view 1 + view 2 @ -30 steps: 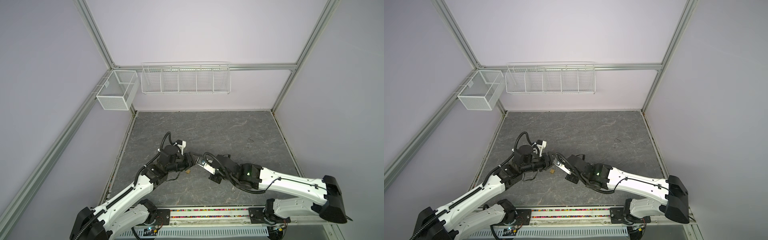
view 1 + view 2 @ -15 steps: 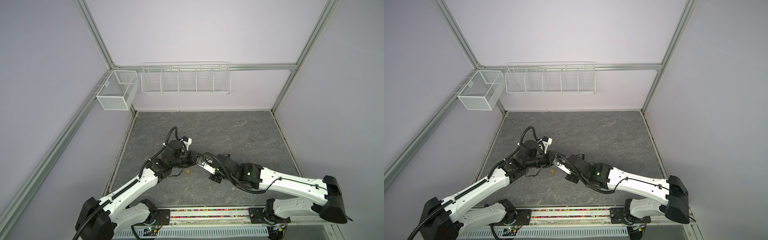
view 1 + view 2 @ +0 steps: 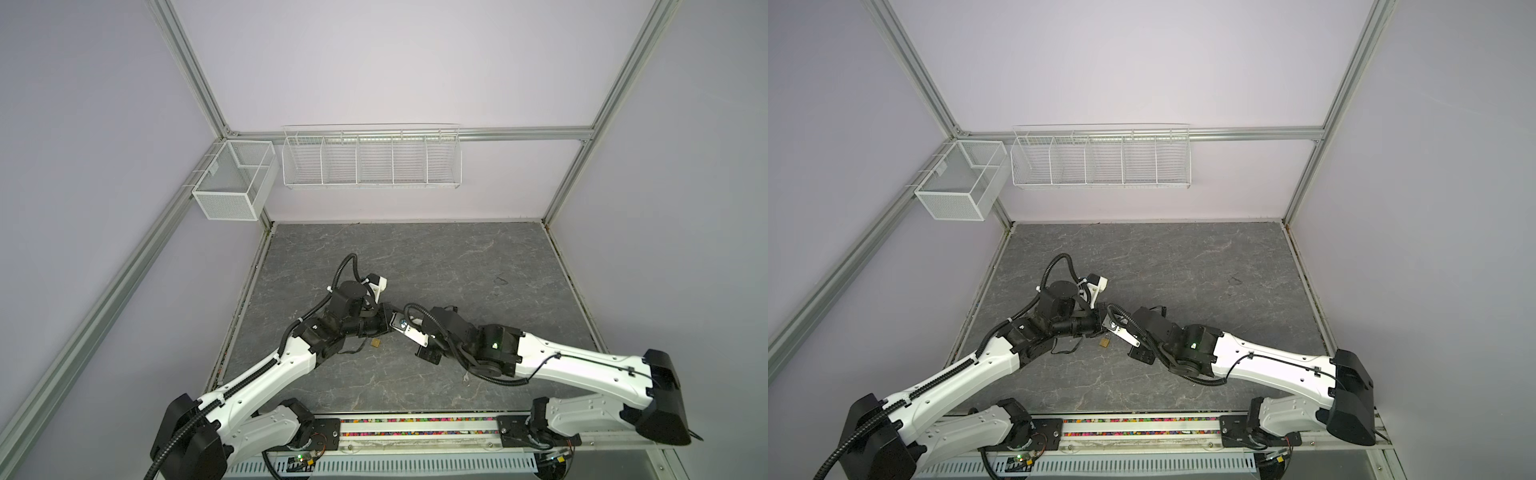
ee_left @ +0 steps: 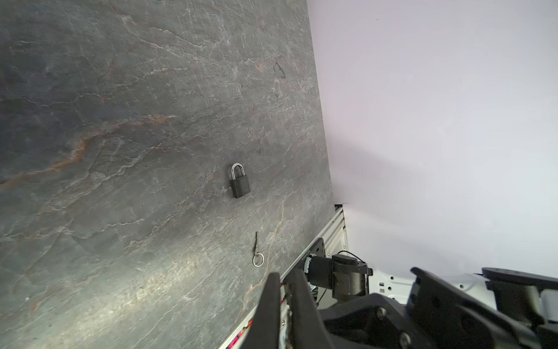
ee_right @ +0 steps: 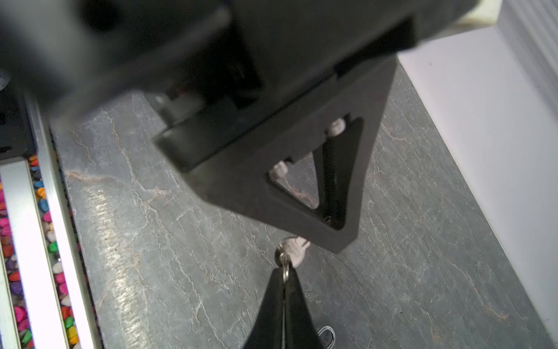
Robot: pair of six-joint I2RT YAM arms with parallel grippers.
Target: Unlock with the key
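Early stage, by the look of it: no unlocking done yet. In the right wrist view, holding the key (image 5: 294,249) by its ring with the right gripper (image 5: 283,281), jaws pressed tight together. Still closing with the left gripper (image 5: 334,243), apparently on the far end of the same key, so seemingly passing it from claw to claw above the table (image 3: 415,257); hard to confirm, with the contact itself hidden. Lying flat and apart from both claws: a brass padlock (image 3: 375,343) just beside the meeting point in both top views, and, in the left wrist view, a black padlock (image 4: 240,181) with shackle seated, plus a second key (image 4: 256,250) on a ring near it. Impossible to say which lock fits the held key. Left to do, judging from this: finish the handover, steady a padlock, insert, turn, free the shackle.
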